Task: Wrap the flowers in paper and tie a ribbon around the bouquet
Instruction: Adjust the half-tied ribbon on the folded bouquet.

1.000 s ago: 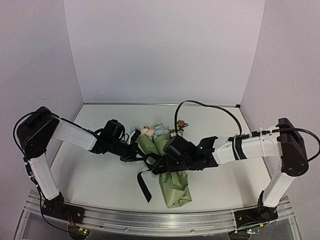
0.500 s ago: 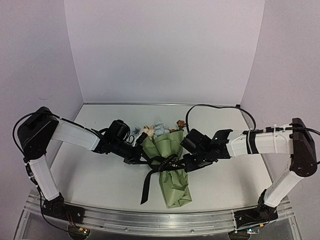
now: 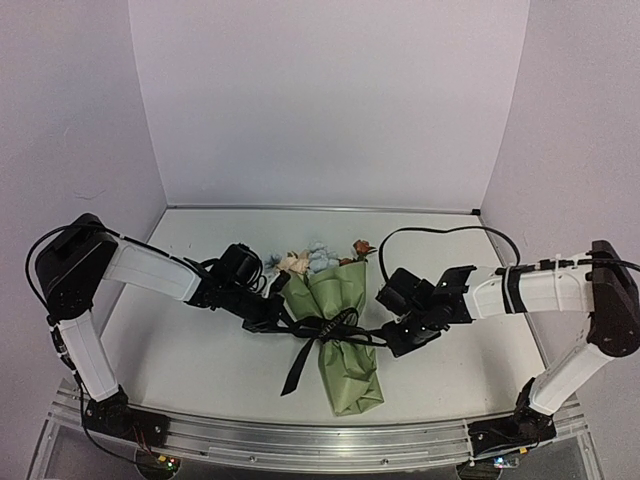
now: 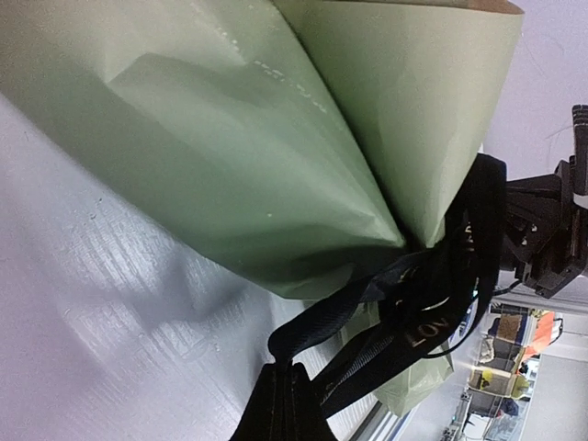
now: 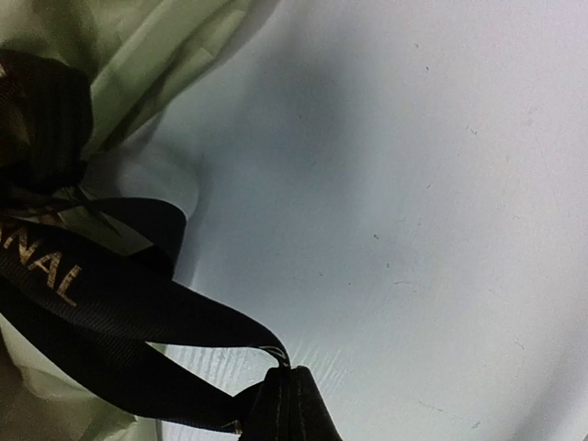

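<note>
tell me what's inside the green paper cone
Flower heads, pale blue, cream and one brownish-orange, poke out of the wide far end of the paper cone. The stems are covered by the paper, so they cannot be seen. A black ribbon cinches the cone's middle.

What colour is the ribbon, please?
The ribbon is black with pale lettering; clearest in the right wrist view.

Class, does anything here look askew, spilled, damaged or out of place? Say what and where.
Nothing spilled or torn. One orange flower head sits apart at the bouquet's right rim; a ribbon tail trails loose on its left.
</note>
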Controlling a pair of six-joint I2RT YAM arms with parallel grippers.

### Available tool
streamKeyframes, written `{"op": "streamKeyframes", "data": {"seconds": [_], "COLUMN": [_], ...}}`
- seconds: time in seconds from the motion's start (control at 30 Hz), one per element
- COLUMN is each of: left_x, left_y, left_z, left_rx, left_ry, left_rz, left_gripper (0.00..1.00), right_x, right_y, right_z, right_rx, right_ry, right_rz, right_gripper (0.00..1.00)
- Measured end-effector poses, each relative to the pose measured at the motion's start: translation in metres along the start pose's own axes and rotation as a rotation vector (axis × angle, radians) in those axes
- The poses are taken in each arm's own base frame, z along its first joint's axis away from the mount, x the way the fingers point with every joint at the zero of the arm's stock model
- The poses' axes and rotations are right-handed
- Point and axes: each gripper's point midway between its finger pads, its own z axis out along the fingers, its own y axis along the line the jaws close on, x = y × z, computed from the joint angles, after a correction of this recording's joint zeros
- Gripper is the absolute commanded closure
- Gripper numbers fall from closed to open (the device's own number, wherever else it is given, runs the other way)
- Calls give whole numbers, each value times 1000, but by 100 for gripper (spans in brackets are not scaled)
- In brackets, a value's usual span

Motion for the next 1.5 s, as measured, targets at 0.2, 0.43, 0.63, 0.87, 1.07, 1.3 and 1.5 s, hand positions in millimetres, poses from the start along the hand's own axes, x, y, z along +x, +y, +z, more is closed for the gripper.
{"op": "streamKeyframes", "data": {"seconds": [0.2, 0.43, 0.63, 0.87, 1.07, 1.3, 1.5], "left_x": [1, -5, -1, 5, 6, 2, 0], "left_y": [9, 11, 15, 16, 5, -3, -3], "left_z": [-4, -18, -19, -18, -15, -13, -13], "left_rx": [-49, -69, -82, -91, -78, -71, -75], "left_ry": [-11, -57, -44, -24, -17, -26, -32], "left_rz": [-16, -14, -19, -5, 29, 48, 51], "left_gripper": [100, 100, 100, 100, 100, 100, 100], "right_x": [12, 20, 27, 30, 31, 31, 12], "right_y": [-5, -8, -10, -2, -6, -10, -6], "right_z": [5, 7, 8, 5, 3, -8, -47], "right_rx": [13, 24, 21, -29, -16, -28, -94], "right_ry": [32, 53, 74, 90, 88, 73, -1], "right_rz": [-12, -13, -11, -23, -24, -12, 19], "right_gripper": [100, 100, 95, 88, 86, 57, 44]}}
